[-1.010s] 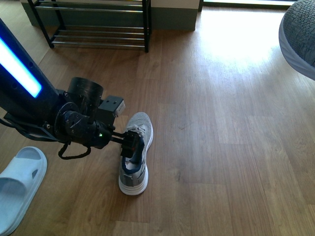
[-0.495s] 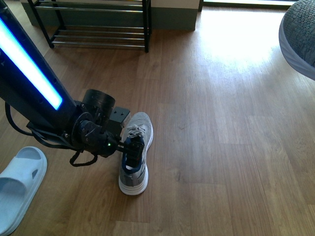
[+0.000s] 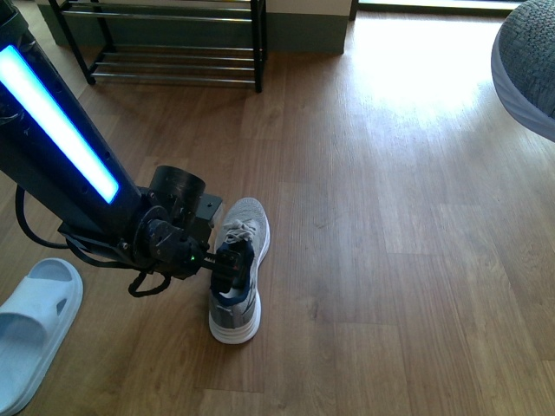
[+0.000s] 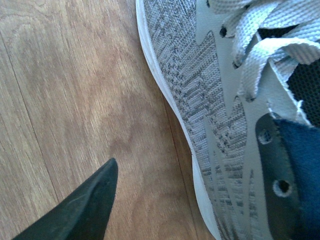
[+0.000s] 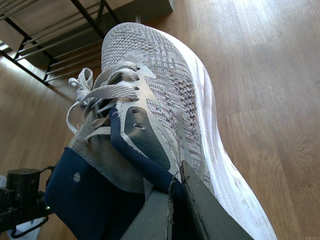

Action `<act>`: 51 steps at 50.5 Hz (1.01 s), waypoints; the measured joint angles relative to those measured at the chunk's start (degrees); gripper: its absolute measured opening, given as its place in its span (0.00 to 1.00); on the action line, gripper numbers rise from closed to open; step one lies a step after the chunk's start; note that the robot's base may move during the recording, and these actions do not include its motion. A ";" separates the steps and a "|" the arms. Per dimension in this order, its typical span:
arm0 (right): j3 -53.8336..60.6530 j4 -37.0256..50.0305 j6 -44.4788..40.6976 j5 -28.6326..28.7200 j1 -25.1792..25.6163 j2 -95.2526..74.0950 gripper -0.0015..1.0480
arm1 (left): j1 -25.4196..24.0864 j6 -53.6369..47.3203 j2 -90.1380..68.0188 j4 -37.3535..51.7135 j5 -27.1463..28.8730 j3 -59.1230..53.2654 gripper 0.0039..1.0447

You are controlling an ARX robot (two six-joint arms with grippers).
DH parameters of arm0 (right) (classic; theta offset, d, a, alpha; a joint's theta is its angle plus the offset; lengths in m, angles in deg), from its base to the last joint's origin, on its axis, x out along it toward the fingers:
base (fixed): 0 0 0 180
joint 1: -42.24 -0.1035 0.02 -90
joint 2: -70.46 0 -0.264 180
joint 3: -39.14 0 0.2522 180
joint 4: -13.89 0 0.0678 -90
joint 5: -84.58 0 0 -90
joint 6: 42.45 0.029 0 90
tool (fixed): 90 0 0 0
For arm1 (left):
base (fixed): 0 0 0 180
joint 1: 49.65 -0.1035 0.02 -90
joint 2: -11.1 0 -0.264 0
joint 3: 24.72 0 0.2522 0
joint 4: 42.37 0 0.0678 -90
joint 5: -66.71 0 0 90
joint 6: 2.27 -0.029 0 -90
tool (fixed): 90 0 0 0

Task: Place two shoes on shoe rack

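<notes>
Qty: 2 grey sneakers, 1st sneaker (image 3: 247,224) on floor, 2nd sneaker (image 3: 529,61) off it. 1 pale blue slide (image 3: 35,334). 1 shoe rack (image 3: 173,62).

Wood-plank floor (image 3: 390,286) all over, warm brown, seams running toward 12 o'clock; bright sun patch (image 3: 425,61) on it at 1 o'clock; grey-green wall base (image 3: 303,35) across 12 o'clock, in shade.

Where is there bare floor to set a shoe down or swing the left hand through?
Widest bare floor lies right of the floor sneaker, running up to the held sneaker in the right hand. A bare strip also lies between the shoe rack and the left arm. Crowded: the corner between the slide, the left hand and that floor sneaker.
</notes>
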 joint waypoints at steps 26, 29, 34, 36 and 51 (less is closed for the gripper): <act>0.00 0.00 0.00 0.00 0.00 0.00 0.01 | 0.02 1.75 0.61 4.42 1.81 -3.17 0.01; 0.00 0.00 -0.02 0.00 0.00 0.00 0.01 | -0.24 2.36 1.68 6.56 1.95 -5.73 0.01; 0.00 0.00 -0.02 0.00 0.00 0.00 0.01 | -0.94 3.23 4.87 10.56 3.17 -10.67 0.01; 0.00 0.00 -0.02 0.00 0.00 0.00 0.01 | -1.20 3.32 6.64 12.20 3.85 -12.66 0.01; 0.00 0.00 -0.02 0.00 0.00 0.00 0.01 | -3.65 4.31 28.46 25.88 8.90 -31.67 0.01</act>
